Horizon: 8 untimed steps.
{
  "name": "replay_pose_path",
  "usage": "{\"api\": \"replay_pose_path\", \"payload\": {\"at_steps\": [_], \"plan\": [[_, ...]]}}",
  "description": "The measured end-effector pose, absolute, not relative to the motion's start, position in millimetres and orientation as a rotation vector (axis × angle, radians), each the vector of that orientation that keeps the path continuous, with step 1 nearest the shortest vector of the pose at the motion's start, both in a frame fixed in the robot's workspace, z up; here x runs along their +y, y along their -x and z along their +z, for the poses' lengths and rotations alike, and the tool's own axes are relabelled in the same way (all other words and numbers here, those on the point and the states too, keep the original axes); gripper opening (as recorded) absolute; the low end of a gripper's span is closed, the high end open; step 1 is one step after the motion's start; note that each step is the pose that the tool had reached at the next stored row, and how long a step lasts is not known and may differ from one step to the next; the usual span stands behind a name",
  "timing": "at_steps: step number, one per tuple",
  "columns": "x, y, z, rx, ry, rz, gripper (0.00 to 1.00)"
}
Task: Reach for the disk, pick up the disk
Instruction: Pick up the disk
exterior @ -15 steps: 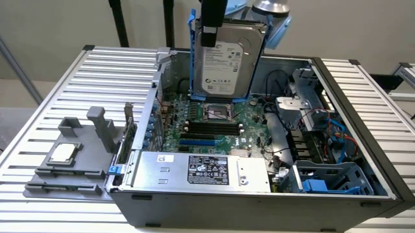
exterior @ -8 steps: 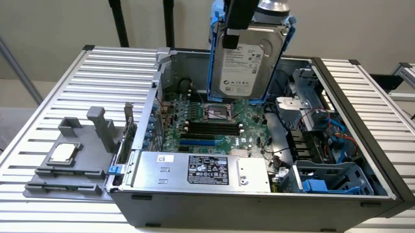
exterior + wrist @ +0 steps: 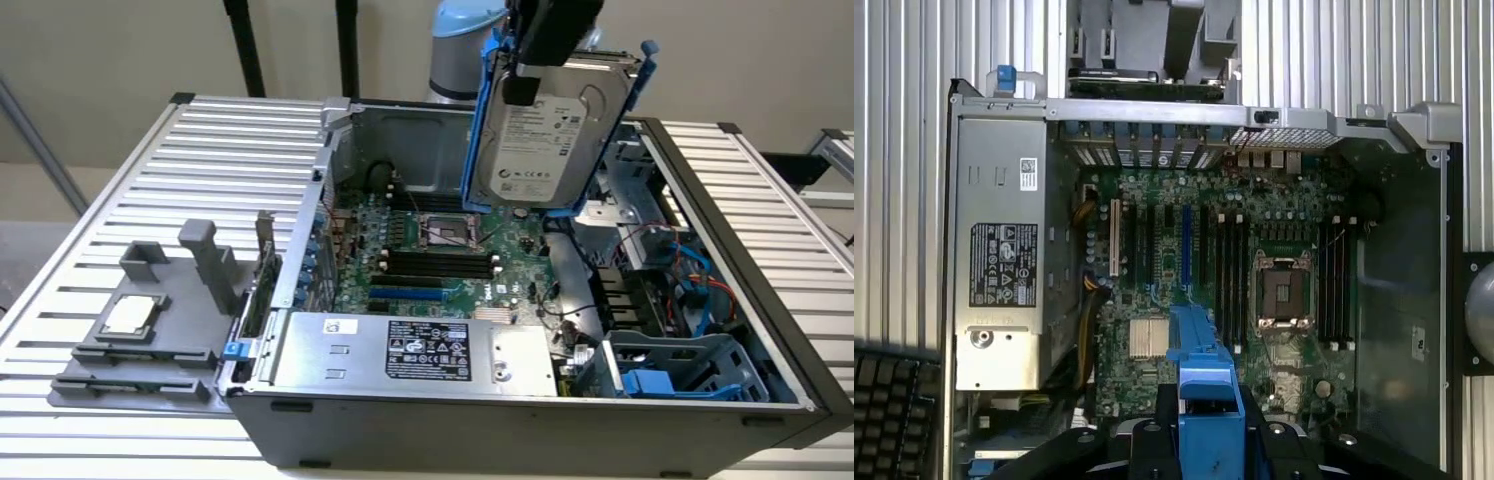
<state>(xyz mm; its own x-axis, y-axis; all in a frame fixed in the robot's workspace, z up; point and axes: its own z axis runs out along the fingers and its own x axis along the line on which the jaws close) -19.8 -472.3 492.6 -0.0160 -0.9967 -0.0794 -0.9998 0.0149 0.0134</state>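
- The gripper (image 3: pixel 545 40) is clamped on the top of the disk (image 3: pixel 550 125), which hangs upright and a little tilted in the air above the open computer case (image 3: pixel 534 410); in the wrist view the blue caddy (image 3: pixel 1206 395) sits between the black fingers (image 3: pixel 1154 445).
- The hold looks to be on one end of the caddy only, so the drive's weight hangs below the grip. My judgement: a plastic frame could flex or slide out, and the disk would fall.
- Directly beneath lies the motherboard (image 3: pixel 441 255) with its bare CPU socket (image 3: pixel 447 230) and memory slots (image 3: pixel 434 265); a drop there could bend socket pins or crack parts.
- The disk's lower edge is near the drive bay metalwork (image 3: pixel 614 205) and coloured cables (image 3: pixel 694 285) at the exterior view's right; a swing could snag them.
- The power supply (image 3: pixel 414 350) with its black label, and the small chip (image 3: pixel 131 315) on the grey fixture (image 3: pixel 147 340) outside the case, stand well apart from the disk and seem at little risk.
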Motion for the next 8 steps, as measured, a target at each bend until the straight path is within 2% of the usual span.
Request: {"api": "replay_pose_path", "payload": {"at_steps": [8], "plan": [[-491, 1, 498, 2.208, 2.174, 0.111, 0.33]]}}
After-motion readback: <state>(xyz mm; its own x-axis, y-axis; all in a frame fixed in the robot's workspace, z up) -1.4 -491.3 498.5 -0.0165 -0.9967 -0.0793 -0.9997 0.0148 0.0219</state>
